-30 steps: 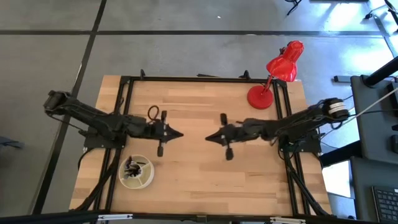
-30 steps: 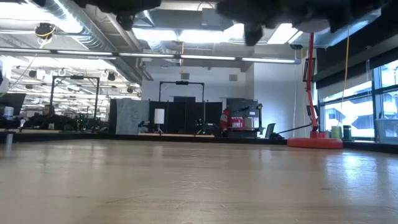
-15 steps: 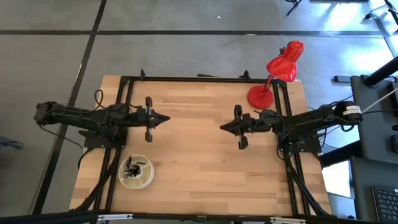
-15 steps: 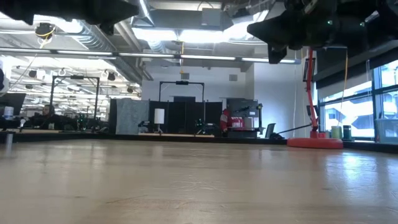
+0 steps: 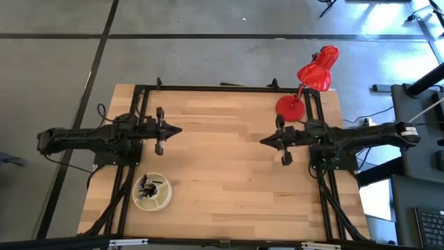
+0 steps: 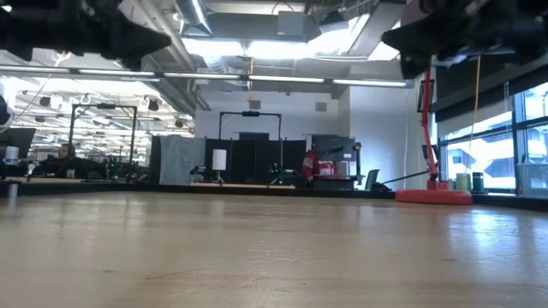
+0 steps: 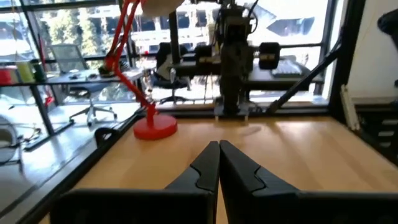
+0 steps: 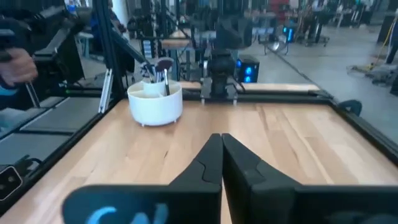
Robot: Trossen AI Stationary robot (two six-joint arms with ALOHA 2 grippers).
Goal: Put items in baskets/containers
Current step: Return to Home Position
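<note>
The cream-white round container stands near the table's near-left corner with several dark makeup brushes upright inside it; the right wrist view shows the container with brush tips sticking out of its top. My left gripper is shut and empty, raised over the table's left part, far side of the container. My right gripper is shut and empty, raised over the right part near the lamp base. In each wrist view the left gripper and the right gripper show their fingertips closed together.
A red desk lamp stands with its round base at the table's far-right corner, close to my right arm; its base also shows in the low view. Bare wooden tabletop lies between the arms. A person's hand shows beyond the table.
Both arms have drawn back from the table's middle. The left gripper moved toward the left and far edges, the right gripper toward the right edge, each straightening out level. Both stayed shut. The container and brushes have not moved.
</note>
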